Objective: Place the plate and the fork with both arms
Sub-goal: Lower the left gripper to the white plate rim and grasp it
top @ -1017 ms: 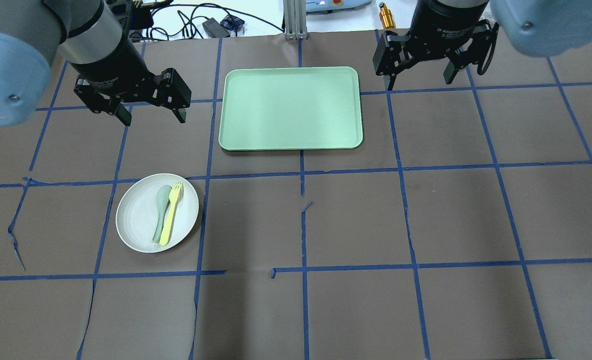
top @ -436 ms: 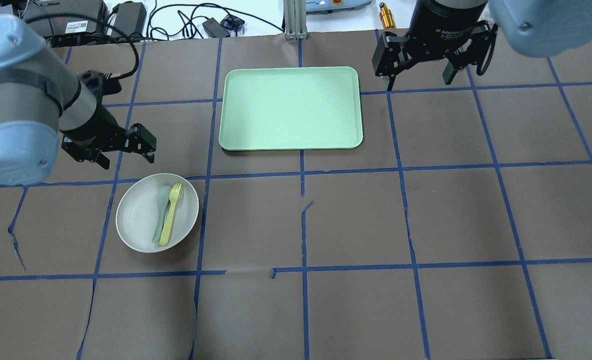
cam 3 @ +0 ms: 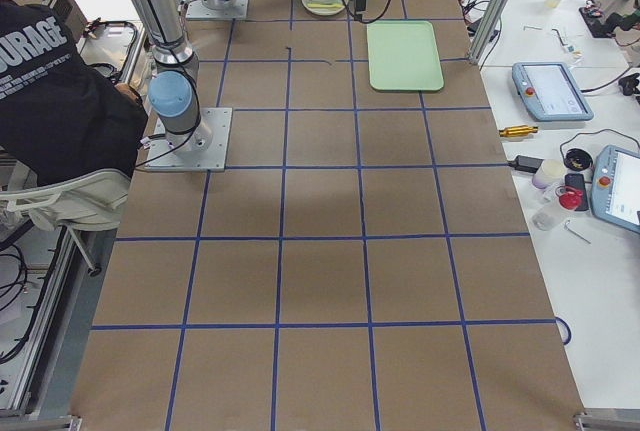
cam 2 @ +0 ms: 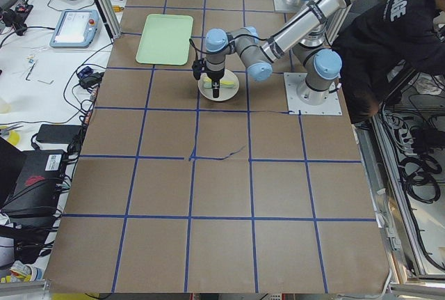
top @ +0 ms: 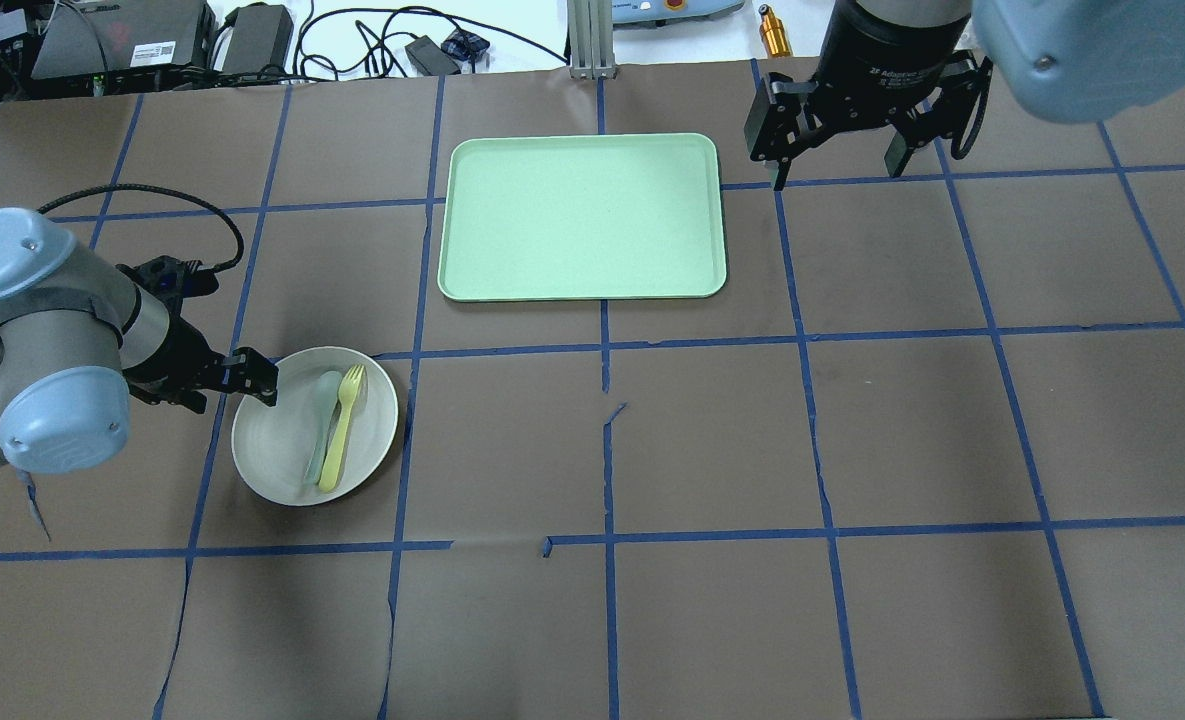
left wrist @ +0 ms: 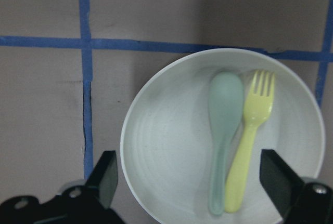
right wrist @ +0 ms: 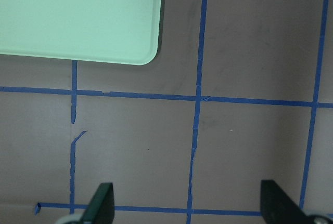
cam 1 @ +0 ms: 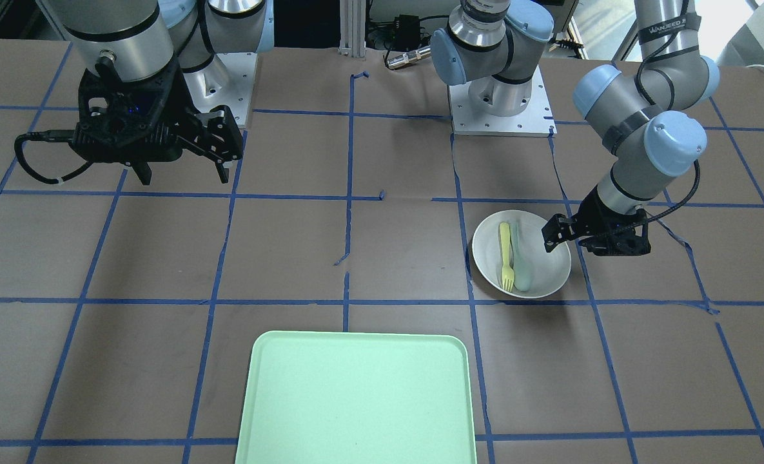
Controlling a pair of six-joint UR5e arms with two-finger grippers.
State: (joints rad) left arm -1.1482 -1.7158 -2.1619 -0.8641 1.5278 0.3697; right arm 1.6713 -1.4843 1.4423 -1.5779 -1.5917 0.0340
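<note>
Left gripper [top: 229, 392], wide open & empty, at plate's [top: 272, 445] 10 o'clock rim. Risk: a tilted lift could slide loose fork [top: 342, 430] + spoon [top: 320, 425] off. Right gripper [top: 837, 165] wide open, empty, near tray [top: 582, 215].

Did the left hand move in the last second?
Yes. Overhead, the left hand went from beside the tray to the left rim of the plate, toward the robot.

Brown table [top: 912, 430] gridded with blue tape [top: 610, 620]; a white side bench [cam 3: 590, 281] holds a tablet [cam 3: 546, 91].
</note>
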